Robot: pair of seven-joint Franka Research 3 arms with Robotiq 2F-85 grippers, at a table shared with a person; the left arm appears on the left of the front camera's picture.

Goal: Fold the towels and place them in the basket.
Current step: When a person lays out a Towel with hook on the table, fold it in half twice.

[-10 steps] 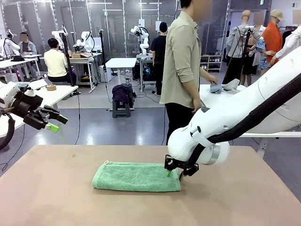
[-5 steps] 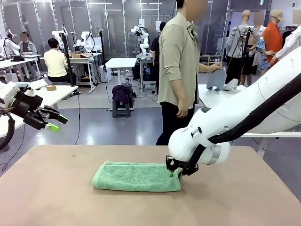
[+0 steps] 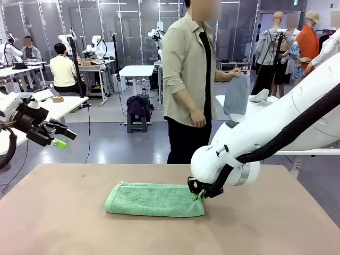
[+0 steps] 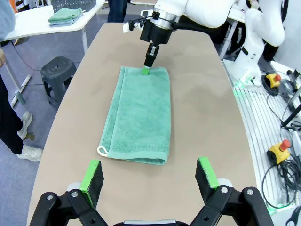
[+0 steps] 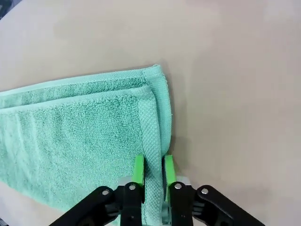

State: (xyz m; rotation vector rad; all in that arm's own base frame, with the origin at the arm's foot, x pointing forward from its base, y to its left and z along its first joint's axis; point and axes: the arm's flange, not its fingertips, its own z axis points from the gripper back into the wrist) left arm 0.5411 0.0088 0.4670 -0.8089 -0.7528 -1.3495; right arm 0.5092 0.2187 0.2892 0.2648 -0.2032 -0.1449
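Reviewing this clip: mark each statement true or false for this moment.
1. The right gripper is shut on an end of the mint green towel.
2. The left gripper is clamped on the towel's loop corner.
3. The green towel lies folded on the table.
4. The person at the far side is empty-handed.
1. True. The right gripper pinches the end hem of the mint green towel.
2. False. The left gripper is open and clear of the towel.
3. True. It lies folded, flat on the table.
4. False. The person holds a grey-blue cloth up in one hand.
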